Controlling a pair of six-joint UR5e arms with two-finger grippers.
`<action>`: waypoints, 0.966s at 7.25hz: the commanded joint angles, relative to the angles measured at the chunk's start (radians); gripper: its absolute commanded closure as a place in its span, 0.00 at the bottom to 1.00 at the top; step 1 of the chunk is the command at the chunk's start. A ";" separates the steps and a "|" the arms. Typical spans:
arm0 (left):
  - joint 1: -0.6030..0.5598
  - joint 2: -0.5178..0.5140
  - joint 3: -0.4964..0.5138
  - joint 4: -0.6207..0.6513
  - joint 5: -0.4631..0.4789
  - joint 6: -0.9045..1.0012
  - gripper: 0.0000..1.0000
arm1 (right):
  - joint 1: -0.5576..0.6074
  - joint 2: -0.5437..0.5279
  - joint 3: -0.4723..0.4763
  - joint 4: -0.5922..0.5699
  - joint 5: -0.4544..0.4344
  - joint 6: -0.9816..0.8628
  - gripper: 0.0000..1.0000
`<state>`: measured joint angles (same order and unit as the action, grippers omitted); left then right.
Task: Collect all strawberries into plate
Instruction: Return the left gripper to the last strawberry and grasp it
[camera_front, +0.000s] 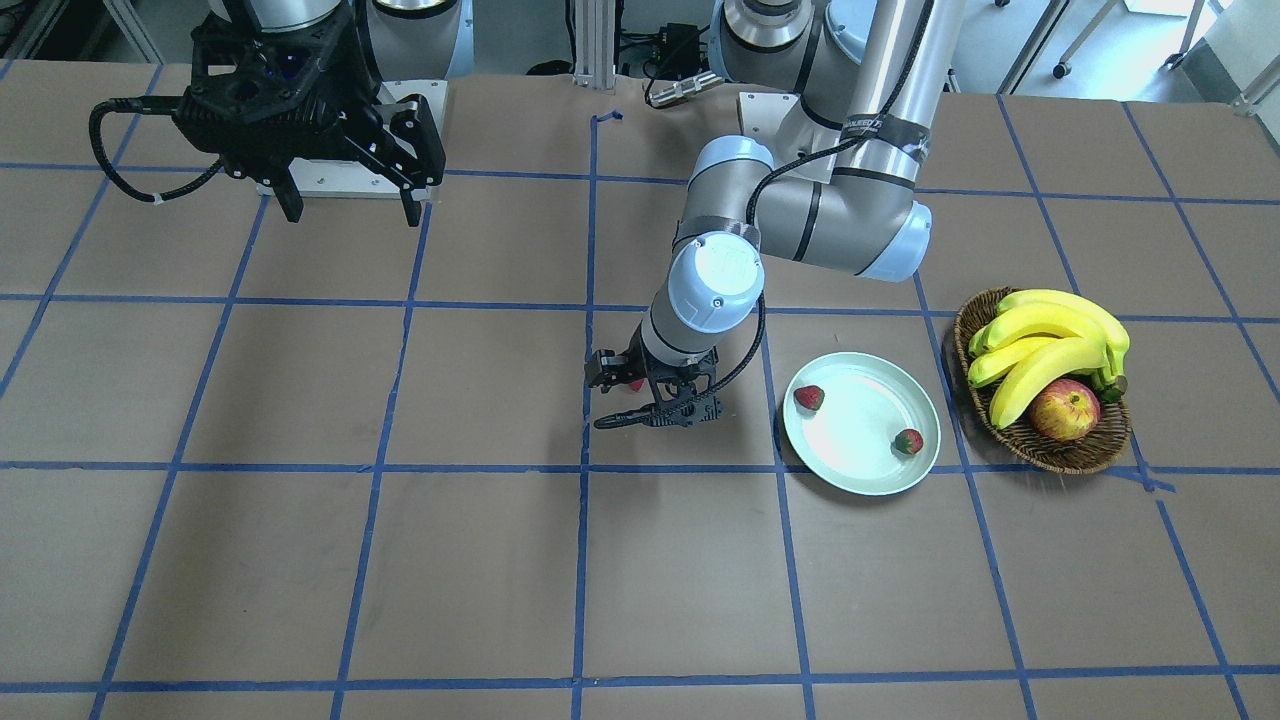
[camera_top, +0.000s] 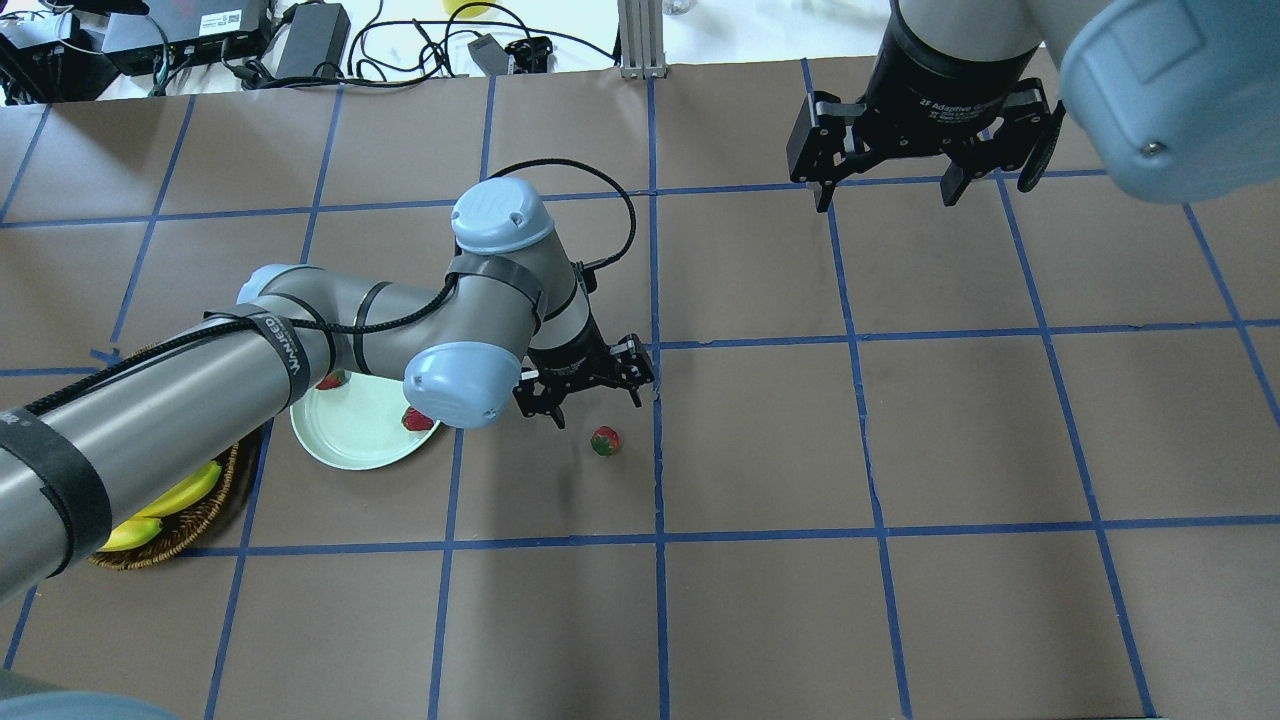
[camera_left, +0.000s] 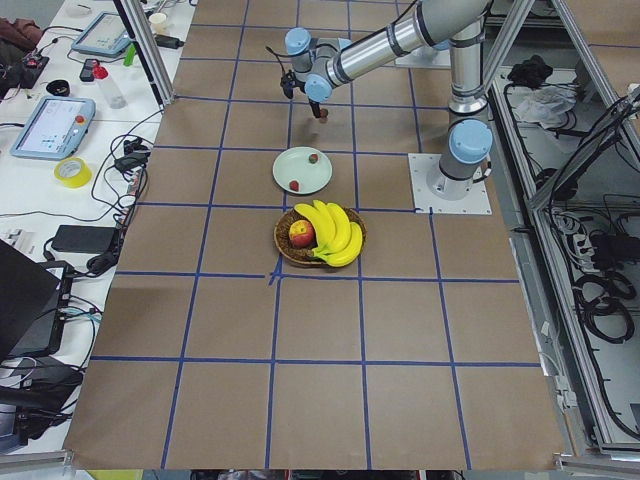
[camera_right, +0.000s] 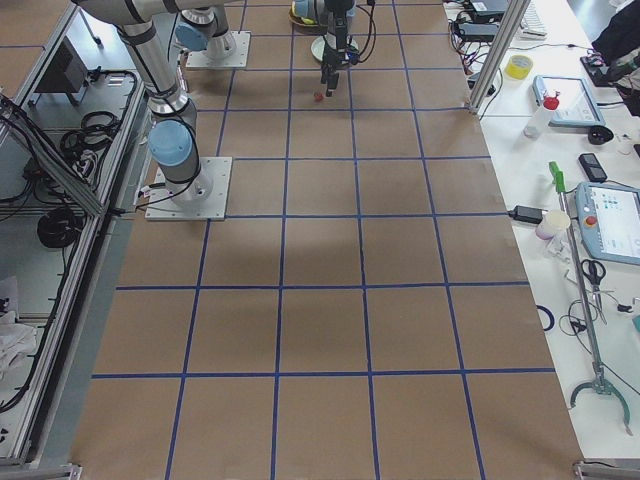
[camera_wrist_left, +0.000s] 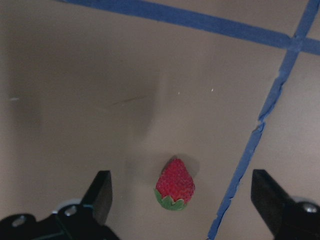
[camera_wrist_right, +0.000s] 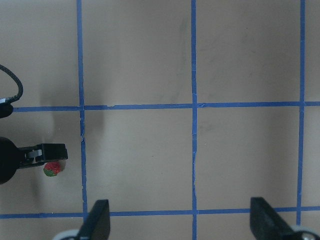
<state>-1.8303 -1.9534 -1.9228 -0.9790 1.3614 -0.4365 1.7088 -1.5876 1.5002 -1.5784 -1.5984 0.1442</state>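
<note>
Two strawberries (camera_front: 809, 397) (camera_front: 908, 441) lie in the pale mint plate (camera_front: 850, 470). A third strawberry (camera_top: 604, 441) lies on the brown table just off the plate's side, by a blue tape line. My left gripper (camera_top: 597, 408) hovers right over it, open. In the left wrist view this strawberry (camera_wrist_left: 175, 185) sits between the spread fingers (camera_wrist_left: 100, 192), untouched. My right gripper (camera_top: 886, 200) hangs open and empty far off, above bare table near the robot's base.
A wicker basket (camera_front: 1045, 455) with bananas (camera_front: 1050, 340) and a red-yellow apple (camera_front: 1063, 410) stands beside the plate, away from the gripper. Blue tape lines grid the brown table. The left arm's wrist (camera_top: 460, 385) overhangs the plate's edge.
</note>
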 joint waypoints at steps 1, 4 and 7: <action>-0.023 0.005 -0.030 0.010 -0.004 -0.007 0.00 | 0.000 0.000 0.000 0.000 0.000 0.000 0.00; -0.023 0.005 -0.025 -0.075 -0.005 -0.027 0.93 | 0.000 0.000 0.000 0.000 0.000 0.000 0.00; -0.020 0.022 0.004 -0.078 -0.004 -0.036 1.00 | 0.000 0.000 0.000 0.000 0.000 0.000 0.00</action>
<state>-1.8522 -1.9420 -1.9374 -1.0545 1.3565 -0.4716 1.7088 -1.5876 1.5002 -1.5785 -1.5984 0.1442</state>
